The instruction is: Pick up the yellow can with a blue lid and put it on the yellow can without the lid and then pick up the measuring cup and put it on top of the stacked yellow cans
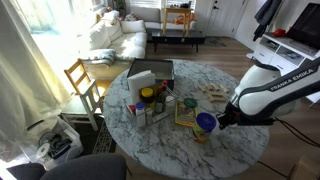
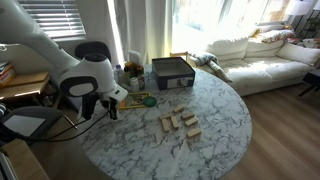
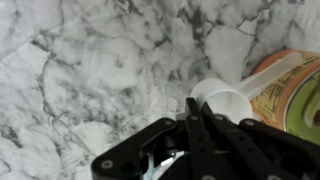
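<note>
Yellow can with a blue lid (image 1: 205, 122): you find its round blue top in an exterior view, near the edge of the table (image 1: 165, 150) and just beside the gripper (image 1: 219, 119). The body below it is small and blurred.

Gripper: the black fingers (image 3: 200, 130) are nearly closed. The wrist view puts their tips at the rim of the measuring cup (image 3: 225, 100), and the rim is pinched between them.

Cup: white, with a round bowl that is bare inside. Its long pale handle runs toward a round can (image 3: 295, 95) printed orange and green.

Box (image 2: 170, 72): dark, rectangular, open-topped; contents unreadable. Small bottles (image 1: 148, 98) cluster just beside it.

Table: round, glossy white marble with grey veins.

Wooden blocks (image 2: 180, 122): pale, rectangular, lying loose.
</note>
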